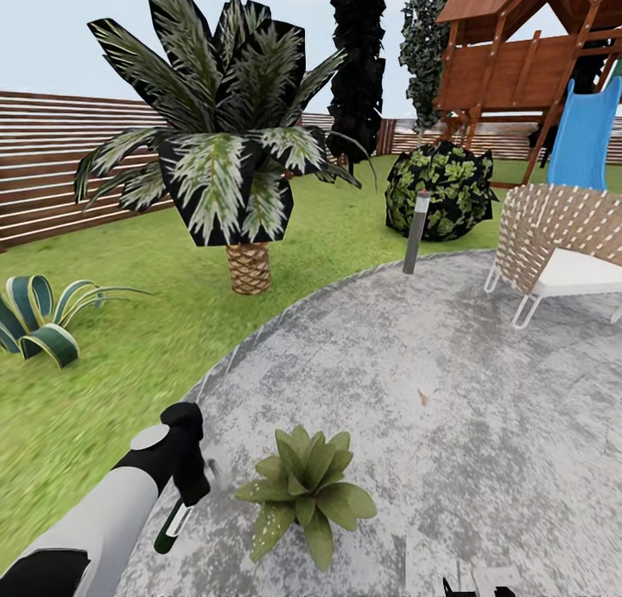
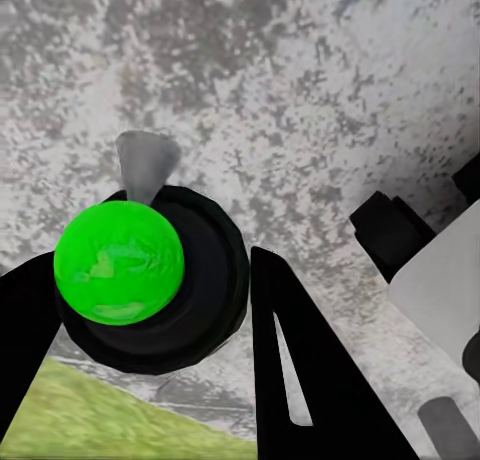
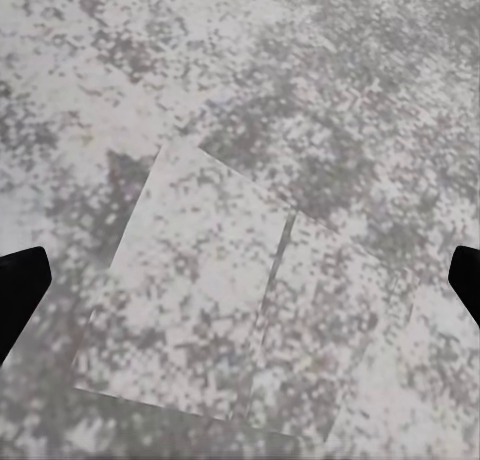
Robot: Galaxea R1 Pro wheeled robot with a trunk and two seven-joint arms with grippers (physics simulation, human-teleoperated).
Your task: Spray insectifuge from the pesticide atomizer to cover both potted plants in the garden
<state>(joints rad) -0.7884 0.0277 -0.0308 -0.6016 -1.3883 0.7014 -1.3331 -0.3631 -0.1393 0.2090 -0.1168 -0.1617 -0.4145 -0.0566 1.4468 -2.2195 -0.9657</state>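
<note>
My left gripper (image 1: pixel 192 485) is shut on the pesticide atomizer (image 1: pixel 171 526), whose dark-green body with a white band hangs down over the edge of the paved circle (image 1: pixel 449 390). In the left wrist view the atomizer (image 2: pixel 130 270) sits between the black fingers (image 2: pixel 300 360), its grey nozzle pointing at the paving. One potted plant (image 1: pixel 307 493), a low green rosette, stands on the paving just right of that gripper; its pot is hidden by the leaves. The other potted plant is out of view. My right gripper (image 3: pixel 240 285) hangs open above bare paving, its tips far apart.
A palm (image 1: pixel 233 148) and a striped agave (image 1: pixel 39 320) stand on the lawn to the left. A grey bollard light (image 1: pixel 415 232), a round bush (image 1: pixel 441 191), a wicker chair (image 1: pixel 561 251) and a play set with a blue slide (image 1: pixel 587 139) lie beyond. A slat fence (image 1: pixel 43 165) bounds the garden.
</note>
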